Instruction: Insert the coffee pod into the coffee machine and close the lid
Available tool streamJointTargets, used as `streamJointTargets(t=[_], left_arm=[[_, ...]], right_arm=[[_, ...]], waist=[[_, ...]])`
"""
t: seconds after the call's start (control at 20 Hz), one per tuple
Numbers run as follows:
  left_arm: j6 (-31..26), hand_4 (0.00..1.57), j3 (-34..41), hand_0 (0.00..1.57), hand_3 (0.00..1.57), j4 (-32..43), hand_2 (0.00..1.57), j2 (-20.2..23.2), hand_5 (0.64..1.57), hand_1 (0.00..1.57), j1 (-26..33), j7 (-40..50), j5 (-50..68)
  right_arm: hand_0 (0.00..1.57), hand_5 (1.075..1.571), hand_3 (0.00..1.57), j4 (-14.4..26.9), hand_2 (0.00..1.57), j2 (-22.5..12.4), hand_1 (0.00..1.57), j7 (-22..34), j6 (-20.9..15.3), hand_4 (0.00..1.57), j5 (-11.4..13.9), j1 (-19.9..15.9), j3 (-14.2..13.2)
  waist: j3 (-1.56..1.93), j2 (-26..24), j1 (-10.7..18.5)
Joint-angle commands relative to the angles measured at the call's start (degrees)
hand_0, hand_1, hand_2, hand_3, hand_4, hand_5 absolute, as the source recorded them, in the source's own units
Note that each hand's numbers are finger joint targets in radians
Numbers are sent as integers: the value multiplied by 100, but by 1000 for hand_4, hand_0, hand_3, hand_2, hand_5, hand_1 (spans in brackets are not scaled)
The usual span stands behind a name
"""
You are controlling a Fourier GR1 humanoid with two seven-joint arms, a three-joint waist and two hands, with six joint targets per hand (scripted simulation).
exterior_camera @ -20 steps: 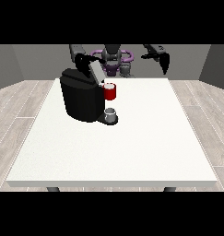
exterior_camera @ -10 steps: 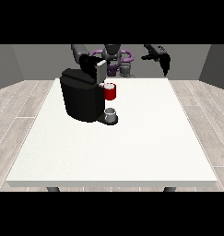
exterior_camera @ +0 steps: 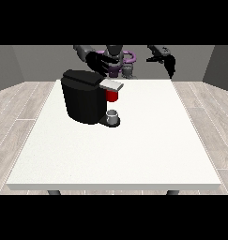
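The black coffee machine stands on the white table at the back left. Its grey lid lies flat over the brew head, with a red thing at the machine just beneath it. A small grey thing sits on the machine's base below. The hand at the view's left hovers just above and behind the lid, fingers stretched down toward it and holding nothing. The hand at the view's right hangs over the table's far right edge with relaxed fingers, away from the machine.
The robot's torso is behind the table's far edge. The table's white top stretches in front of and to the right of the machine, with wooden floor around it.
The grey lid was tilted up at the machine's right end and has swung right and down to lie flat. The hand at the view's left followed it to the right. The other hand barely moved.
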Motion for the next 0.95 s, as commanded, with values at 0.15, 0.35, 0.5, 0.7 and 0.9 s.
streamJointTargets(t=[0.15, 0.35, 0.5, 0.7, 0.9], left_arm=[[22, 154, -6, 0, 0, 235, 0, 44, 1571, 0, -30, -163, 30], [-308, 121, -30, 0, 0, -133, 0, 222, 1571, 0, 17, -98, 214], [246, 202, -224, 0, 0, 67, 0, -167, 1571, 0, 297, -531, -233], [111, 205, -138, 0, 0, 180, 0, -176, 1571, 0, 463, -352, 0], [320, 192, -5, 0, 0, 474, 0, -229, 1571, 0, 760, -834, -126]], right_arm=[[0, 1571, 0, 22, 0, 451, 0, 257, -358, 116, 292, -273, 189], [0, 1571, 0, 48, 0, 290, 0, -383, -50, 30, 161, -171, 77], [0, 1571, 0, -257, 0, 554, 0, -384, 306, 178, -73, 89, 229], [0, 1571, 0, -718, 0, 696, 0, -495, 102, 269, -758, 1241, 904], [0, 1571, 0, -1112, 0, 701, 0, -621, -106, 157, -1087, 2142, 1203]], waist=[[0, -62, -56], [1, -86, 105], [0, -348, -300], [2, -967, -481], [0, -1139, -999]])
